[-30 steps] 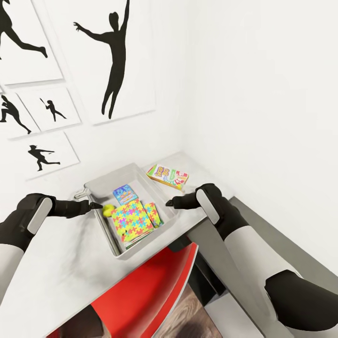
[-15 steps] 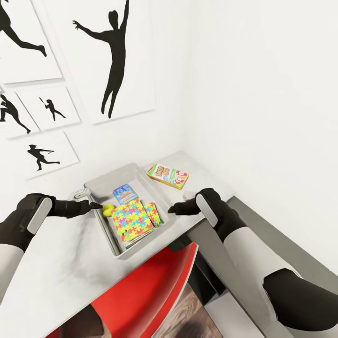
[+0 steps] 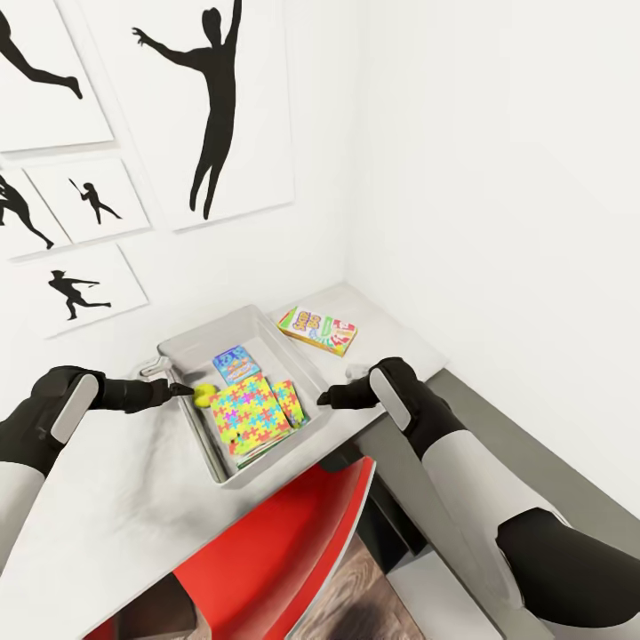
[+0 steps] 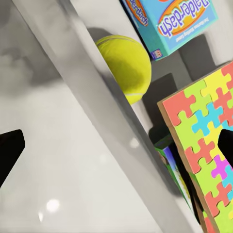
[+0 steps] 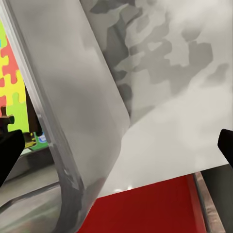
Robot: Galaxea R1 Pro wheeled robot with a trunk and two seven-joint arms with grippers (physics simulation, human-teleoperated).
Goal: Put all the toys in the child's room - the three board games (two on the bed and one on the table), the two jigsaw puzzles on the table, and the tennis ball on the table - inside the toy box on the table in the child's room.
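Bright even light — soft shadows, wide-angle edge stretch

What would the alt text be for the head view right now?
A light grey toy box on the pale grey table holds a multicoloured jigsaw puzzle, a blue board game and a yellow tennis ball. The left gripper and right gripper flank it; a green-red-yellow board game lies outside.

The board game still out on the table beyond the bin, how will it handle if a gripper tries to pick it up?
The board game looks thin, flat and stiff, so it probably won't flop. Lying flat on the table, it offers little edge to pinch and may slide first. It seems light for its size.
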